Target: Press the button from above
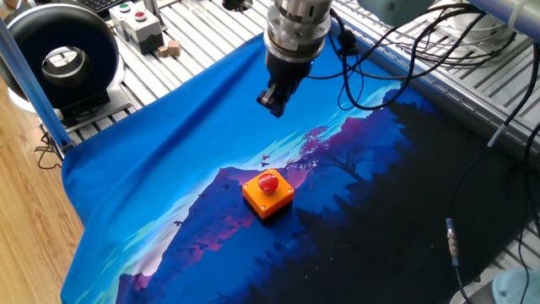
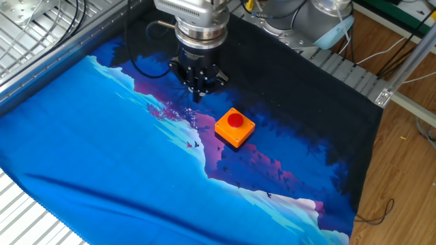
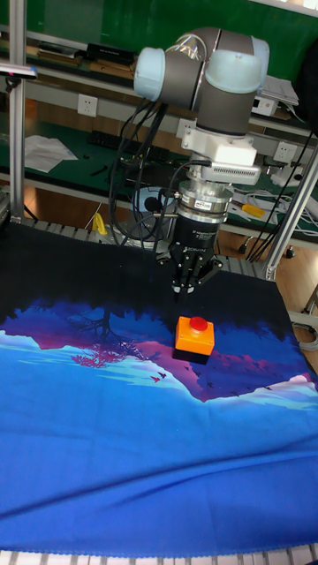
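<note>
The button [image 1: 268, 181] sits on its orange box [image 1: 269, 197] mid-cloth [image 1: 152, 169]. The end effector [image 1: 272, 100] hangs raised and off to one side; its fingers appear pressed together. It should be centred over the dome, then lowered straight down.

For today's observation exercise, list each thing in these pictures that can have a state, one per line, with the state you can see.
red push-button: on top of its box, nothing touching it.
orange box: upright on the cloth, standing free.
tool: in the air, off to one side of the button, pointing down; fingers shut.
blue landscape cloth: spread over the table, slightly rippled.
grey control box: on the slatted table beyond the cloth, untouched.
</note>
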Available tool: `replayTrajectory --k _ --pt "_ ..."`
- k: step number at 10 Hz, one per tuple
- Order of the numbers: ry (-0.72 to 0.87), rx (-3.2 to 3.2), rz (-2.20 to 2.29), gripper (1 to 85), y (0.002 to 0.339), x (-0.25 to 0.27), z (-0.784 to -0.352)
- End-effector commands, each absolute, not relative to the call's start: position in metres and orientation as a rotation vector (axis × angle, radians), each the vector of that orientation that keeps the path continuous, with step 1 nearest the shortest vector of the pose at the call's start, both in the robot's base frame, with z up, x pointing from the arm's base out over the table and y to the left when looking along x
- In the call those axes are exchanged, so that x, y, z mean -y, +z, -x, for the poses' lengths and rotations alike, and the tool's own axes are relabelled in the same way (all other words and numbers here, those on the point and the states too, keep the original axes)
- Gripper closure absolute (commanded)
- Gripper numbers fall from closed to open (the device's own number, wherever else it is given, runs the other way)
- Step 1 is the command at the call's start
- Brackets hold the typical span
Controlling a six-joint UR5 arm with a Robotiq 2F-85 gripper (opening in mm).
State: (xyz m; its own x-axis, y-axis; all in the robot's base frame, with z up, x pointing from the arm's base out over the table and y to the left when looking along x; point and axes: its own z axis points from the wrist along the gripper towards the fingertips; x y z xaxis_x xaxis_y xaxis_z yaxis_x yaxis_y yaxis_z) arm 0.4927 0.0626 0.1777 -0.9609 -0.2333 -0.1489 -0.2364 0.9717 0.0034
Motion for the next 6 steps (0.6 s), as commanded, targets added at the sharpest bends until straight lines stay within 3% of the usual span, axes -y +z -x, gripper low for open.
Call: replayTrajectory --k 1,6 --pt "0.079 -2.97 0.336 84.7 0.1809 -0.0675 -0.496" --pt "0.089 -2.972 0.331 84.7 0.1815 -0.0687 -0.4962"
